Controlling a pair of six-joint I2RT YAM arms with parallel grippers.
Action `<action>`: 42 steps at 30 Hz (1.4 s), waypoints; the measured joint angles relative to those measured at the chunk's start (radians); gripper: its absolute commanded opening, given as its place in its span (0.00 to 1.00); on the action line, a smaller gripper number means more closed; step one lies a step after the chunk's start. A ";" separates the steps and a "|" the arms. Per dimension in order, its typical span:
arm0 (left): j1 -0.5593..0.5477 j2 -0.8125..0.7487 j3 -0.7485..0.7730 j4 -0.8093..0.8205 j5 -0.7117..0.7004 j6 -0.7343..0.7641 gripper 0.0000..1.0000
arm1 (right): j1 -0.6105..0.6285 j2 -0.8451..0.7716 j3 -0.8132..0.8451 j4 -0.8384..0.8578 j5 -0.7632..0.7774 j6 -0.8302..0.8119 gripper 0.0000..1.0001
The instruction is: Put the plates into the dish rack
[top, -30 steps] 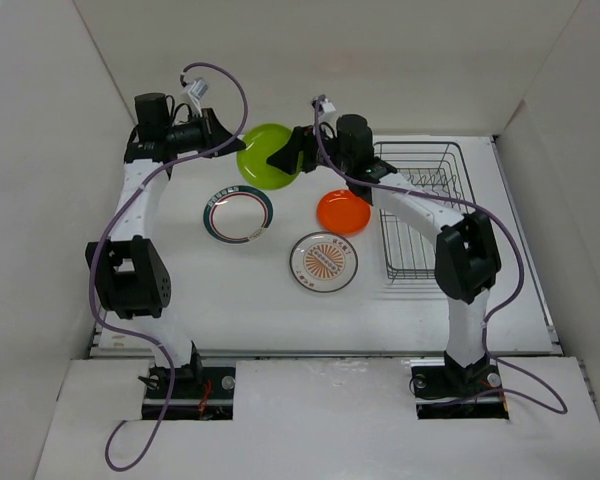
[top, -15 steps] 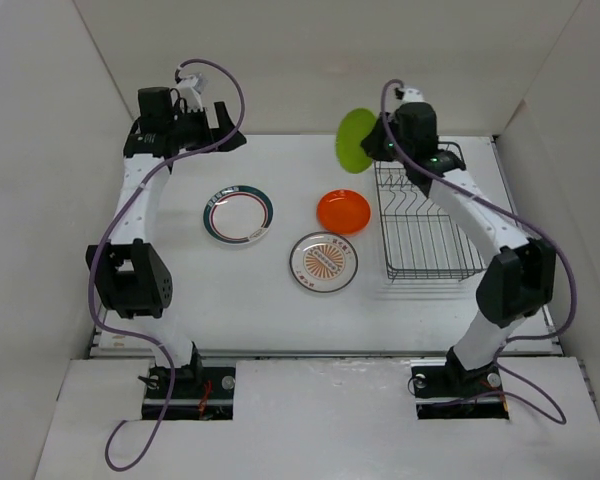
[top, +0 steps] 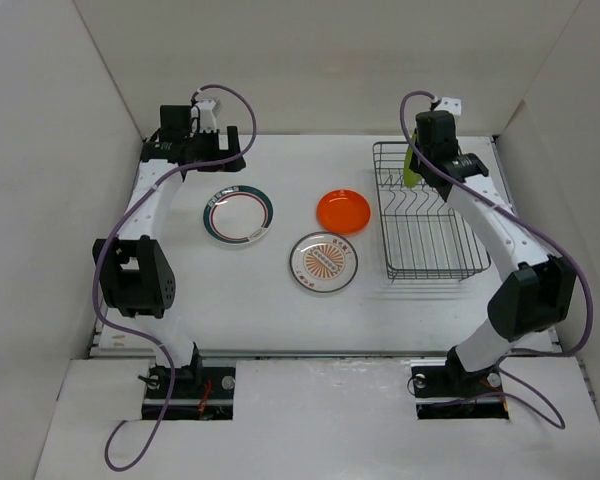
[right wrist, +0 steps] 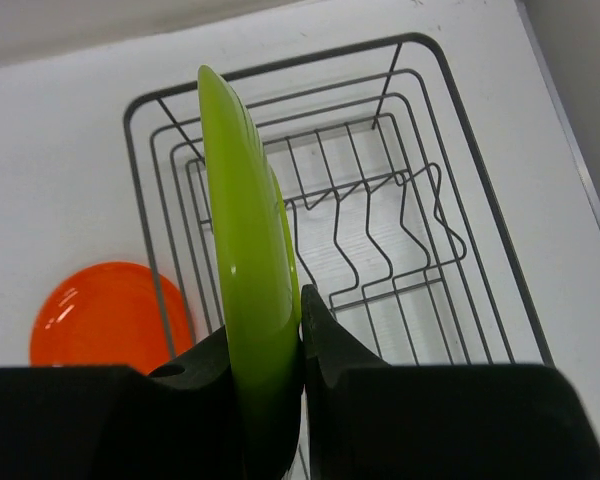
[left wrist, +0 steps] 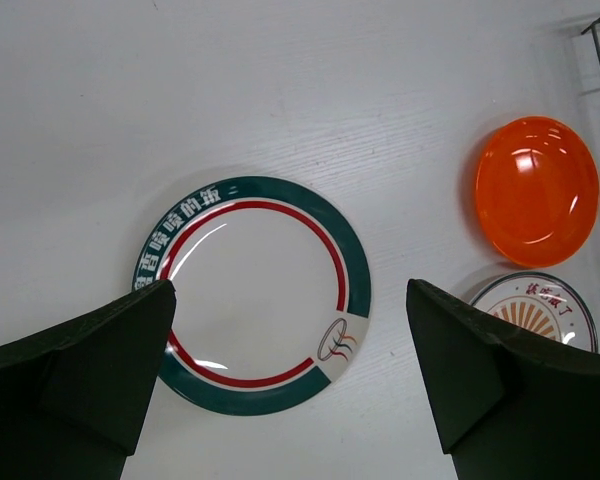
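The lime-green plate (top: 411, 165) is held on edge over the far left corner of the rack (top: 380, 205), which stands at the right of the tabletop (top: 280, 300). From overhead the plate is only a thin green sliver beside the right arm's wrist. The right wrist view shows it (right wrist: 250, 300) upright, with the rack's wires and divider prongs (right wrist: 380, 250) below and behind it. The right fingers (right wrist: 325, 350) are closed tight on the plate's upper rim, one on each face. Whether the plate already touches a wire is hard to tell; it seems to hang just above them.

The other three plates lie flat on the tabletop: the orange plate (top: 343, 211) just left of the rack, the sunburst plate (top: 323, 261) near it, and the green-rimmed plate (top: 238, 214) further left. The left wrist view shows lettering on that plate's rim (left wrist: 252, 295), which the overhead view does not resolve. The left fingers (left wrist: 90, 360) are spread wide above it, holding nothing.
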 measured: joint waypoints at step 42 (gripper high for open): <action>-0.224 0.406 0.441 -0.092 0.158 0.068 1.00 | -0.018 0.119 0.034 0.004 0.029 -0.112 0.73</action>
